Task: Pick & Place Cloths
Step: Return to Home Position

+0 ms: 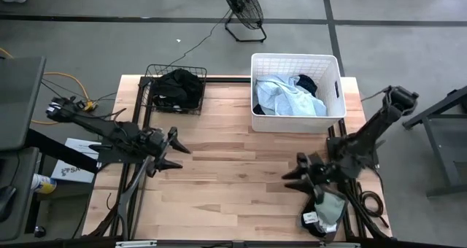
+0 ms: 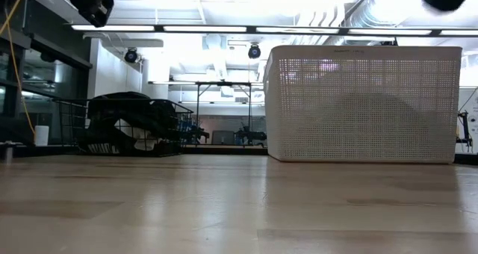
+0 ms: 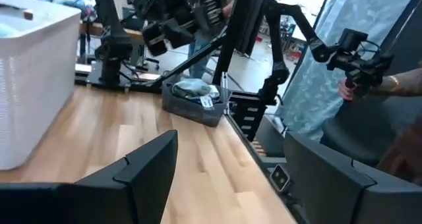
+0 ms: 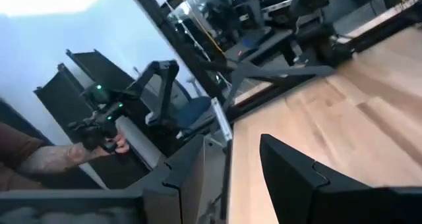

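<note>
Pale blue and dark cloths (image 1: 286, 96) lie in the white laundry basket (image 1: 332, 62) at the far right. Black cloths (image 1: 177, 90) fill the black wire basket (image 1: 149, 95) at the far left. A sage green and grey cloth (image 1: 328, 208) lies bunched in a small dark grey bin at the table's near right corner and is also visible as a cloth (image 3: 192, 89) in the left wrist view. My left gripper (image 1: 184, 157) hangs open over the table's left half, holding nothing. My right gripper (image 1: 290, 171) is open just left of the bunched cloth, above the table, with nothing between its fingers (image 4: 290, 178).
Bare wooden tabletop (image 1: 233, 175) stretches between the two grippers and in front of both baskets. A fan (image 1: 243, 11) stands on the floor beyond the far edge. A person's hand (image 3: 349, 89) holds a control arm beyond the table's near side.
</note>
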